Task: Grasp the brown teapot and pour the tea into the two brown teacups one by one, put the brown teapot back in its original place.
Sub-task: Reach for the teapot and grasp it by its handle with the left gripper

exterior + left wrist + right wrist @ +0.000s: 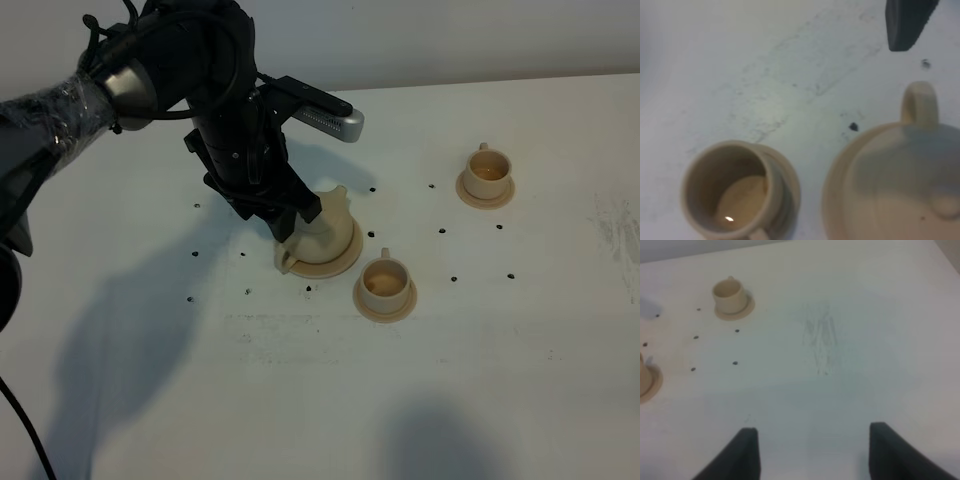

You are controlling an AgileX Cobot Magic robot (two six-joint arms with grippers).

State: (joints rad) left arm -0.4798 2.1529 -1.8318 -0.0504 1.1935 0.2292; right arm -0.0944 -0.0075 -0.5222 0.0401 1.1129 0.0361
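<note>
Left gripper (288,220): jaws apart, over teapot (327,238), middle of table (500,390).
Right gripper (815,460): jaws apart, empty.
Feel: likely ceramic, so stiff, slick, fragile, weighty.
Hold: loop handle (920,104), firmly.

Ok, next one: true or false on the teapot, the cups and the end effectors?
1. The pale beige round ceramic teapot stands on the flat round beige tray. True.
2. The small beige cylindrical teacup nearest it lacks a saucer. False: both it and the far teacup sit on saucers.
3. The right end effector holds nothing. True.
4. The left end effector hangs over the far teacup. False: it is over the teapot.
</note>
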